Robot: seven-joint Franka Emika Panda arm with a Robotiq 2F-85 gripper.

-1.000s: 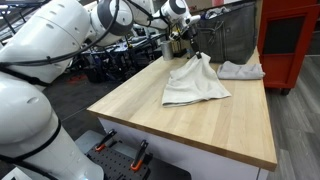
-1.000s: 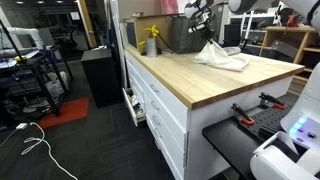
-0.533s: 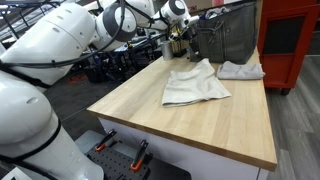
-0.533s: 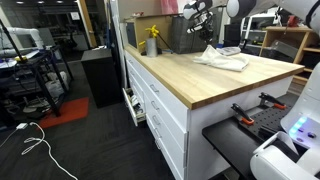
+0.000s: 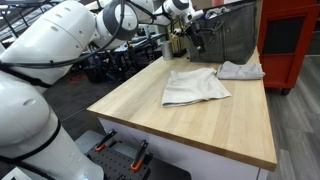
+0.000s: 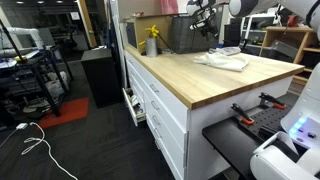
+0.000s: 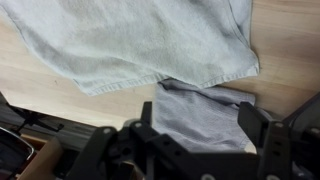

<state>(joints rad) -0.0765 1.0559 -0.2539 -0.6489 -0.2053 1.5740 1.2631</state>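
The large pale grey fabric cloth [image 5: 197, 86] lies spread flat on the light wooden counter [image 5: 200, 128], toward its far edge, rumpled but free of any grip; it shows in both exterior views [image 6: 222, 61] and fills the top of the wrist view [image 7: 130, 40]. The tool [image 5: 197, 41] hangs in the air above the cloth's far hem, well off the fabric. In the wrist view the tool [image 7: 200, 140] has its 2 fingers [image 7: 255, 125] spread wide with nothing between them.

Just beside the large cloth, at the far corner of the counter, lies a smaller folded grey cloth [image 5: 240, 70]. Behind both stands a dark container [image 5: 235, 30], next to a red metal cabinet [image 5: 292, 40]. A grey metal canister holding a yellow-topped item stands at the counter's other far corner.

As I judge it, the step in hand is a lift clear of the large cloth, carrying nothing. Any fresh pinch would call for lowering straight down onto a hem or corner, since flat fabric offers little to grip.
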